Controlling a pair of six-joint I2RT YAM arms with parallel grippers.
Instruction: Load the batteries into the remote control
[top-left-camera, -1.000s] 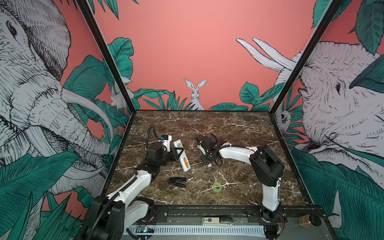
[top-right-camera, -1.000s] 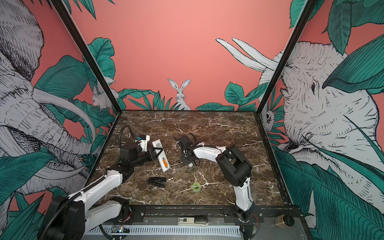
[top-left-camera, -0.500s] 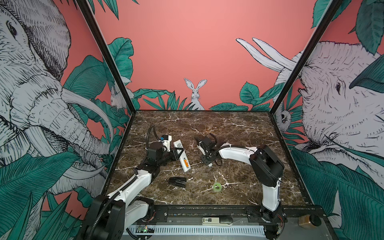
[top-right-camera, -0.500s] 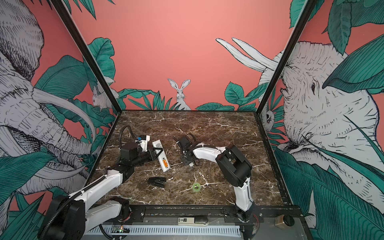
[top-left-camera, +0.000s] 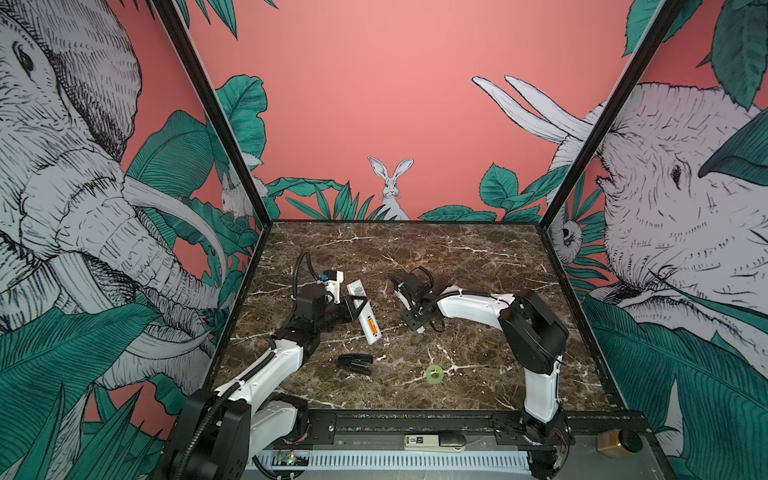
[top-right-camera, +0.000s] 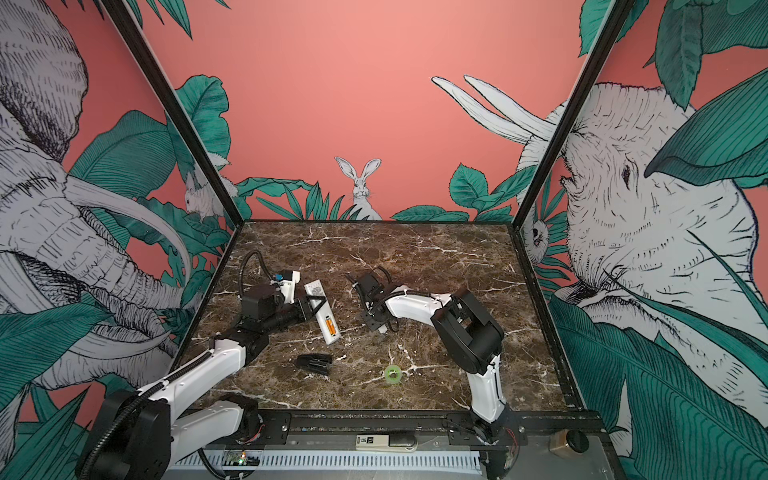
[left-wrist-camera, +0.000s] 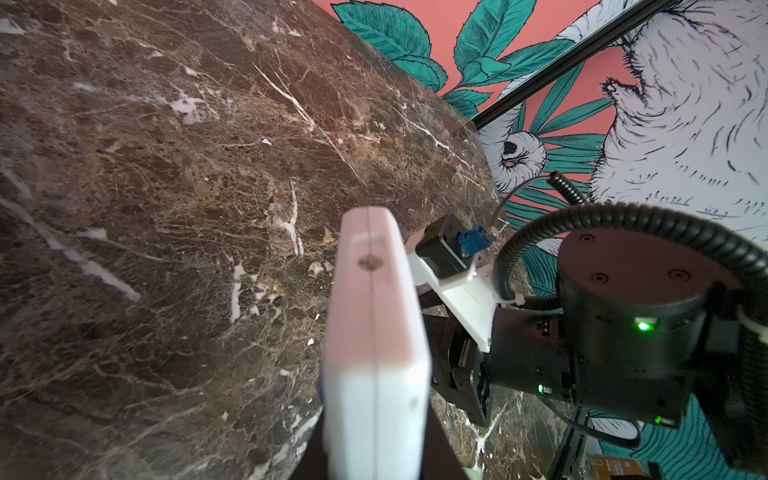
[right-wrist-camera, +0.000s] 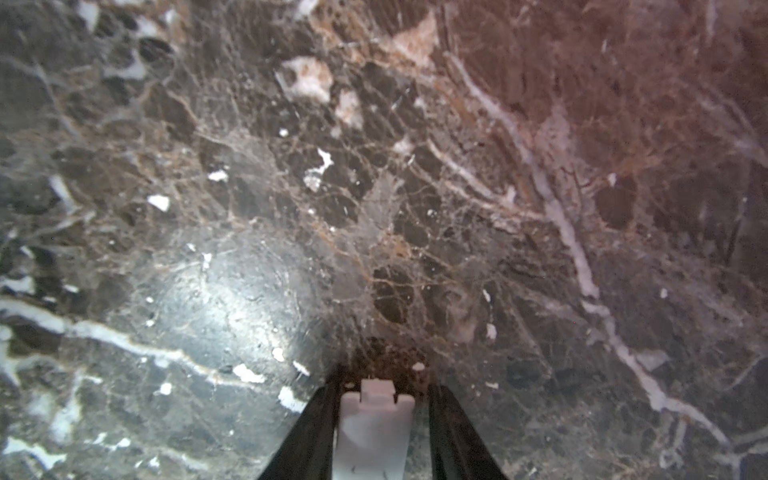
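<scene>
- The remote control (top-left-camera: 365, 318) is clamped near its middle by the left gripper (top-left-camera: 358, 302), back side up, at the left of the surface (top-left-camera: 469, 266).
- Orange batteries (top-right-camera: 329, 324) are seen seated in the open compartment at the remote control's nearer end; whether both are in cannot be told.
- The loading is therefore judged largely done.
- The white cover (right-wrist-camera: 374, 432) is seen lying between the jaws of the right gripper (right-wrist-camera: 386, 378), which stand apart. A slit of marble is seen beside one edge, so no clamping is judged.
- Left to do: the seating is to be checked, and the cover is probably to be fitted.
</scene>
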